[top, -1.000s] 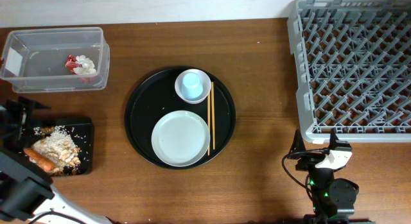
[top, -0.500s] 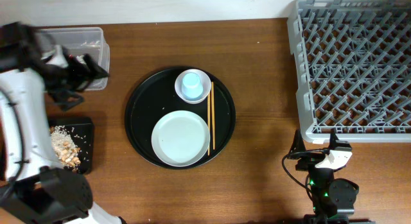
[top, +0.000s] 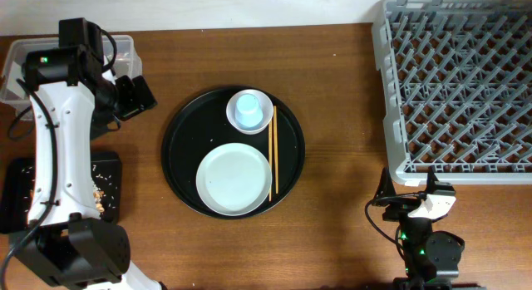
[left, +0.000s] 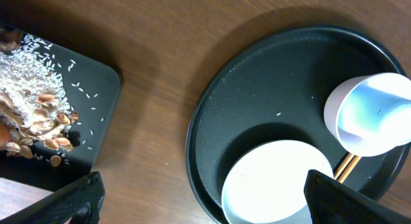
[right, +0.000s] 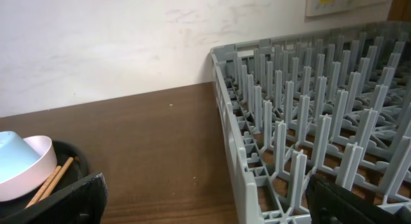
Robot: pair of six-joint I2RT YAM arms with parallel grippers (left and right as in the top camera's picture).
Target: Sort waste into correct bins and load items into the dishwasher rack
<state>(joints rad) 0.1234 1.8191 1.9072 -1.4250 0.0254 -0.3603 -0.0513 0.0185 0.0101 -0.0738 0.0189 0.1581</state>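
Wooden table point(top: 341, 115) bears round black tray point(top: 179, 157); left hand point(top: 133, 95) and right hand point(top: 411, 208) both released, empty.

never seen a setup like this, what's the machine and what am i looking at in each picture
These are two robot arms at a wooden table, each ending in two-fingered jaws. One picture looks straight down from above; the other two come from a small camera on each wrist.

From above, the white left arm reaches up the left side, its gripper beside a clear box. The right gripper sits low, near the grey rack. In the middle a round black tray holds a plate, a bowl with a blue cup in it, and chopsticks. A flat black tray at the left holds food scraps.

Both jaws are open and hold nothing.
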